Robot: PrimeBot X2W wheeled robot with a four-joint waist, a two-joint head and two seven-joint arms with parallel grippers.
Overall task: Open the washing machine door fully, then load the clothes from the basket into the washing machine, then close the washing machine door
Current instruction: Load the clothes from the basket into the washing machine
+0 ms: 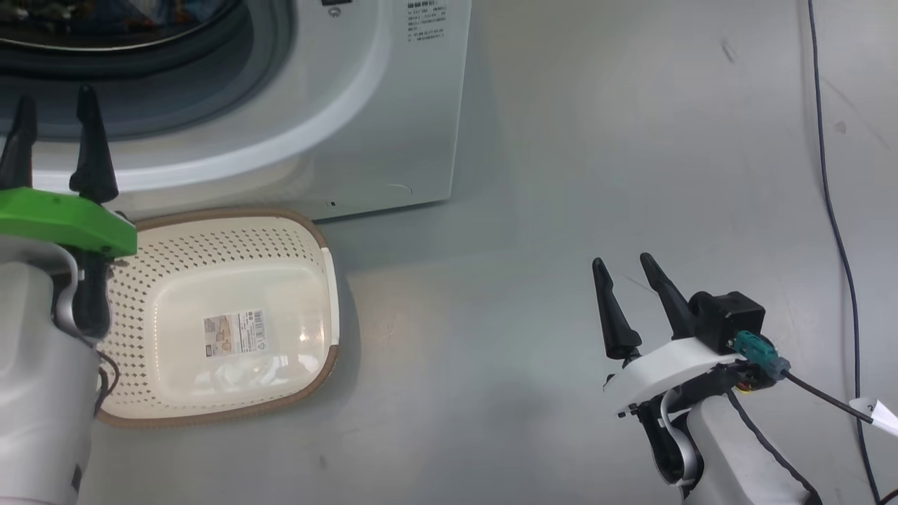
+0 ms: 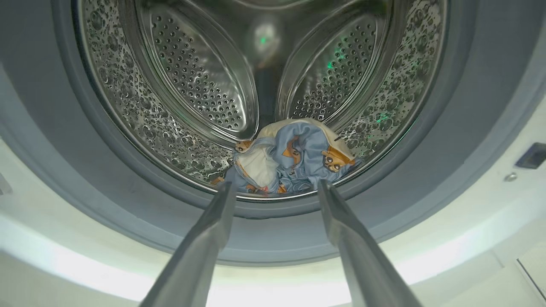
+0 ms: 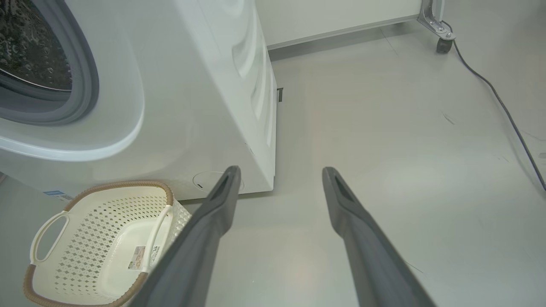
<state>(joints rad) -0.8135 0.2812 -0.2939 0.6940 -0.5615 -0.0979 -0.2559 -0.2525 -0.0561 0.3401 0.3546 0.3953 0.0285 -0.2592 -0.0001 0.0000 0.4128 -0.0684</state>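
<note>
The white washing machine [image 1: 393, 105] stands at the upper left with its mouth uncovered; its door is out of view. In the left wrist view the clothes [image 2: 290, 155], light blue with orange animals and a beige part, lie at the bottom front of the steel drum [image 2: 192, 81]. My left gripper [image 2: 275, 185] is open just outside the grey gasket [image 2: 85, 170], clear of the bundle; it also shows in the head view [image 1: 55, 109]. The cream basket [image 1: 231, 315] lies on the floor below the machine with nothing in it. My right gripper [image 1: 624, 263] hangs open over bare floor.
A dark cable [image 1: 838, 231] runs along the floor at the far right, and another leads from the right wrist. A caster foot [image 3: 441, 40] of a frame stands far behind the machine. Grey floor stretches right of the washer.
</note>
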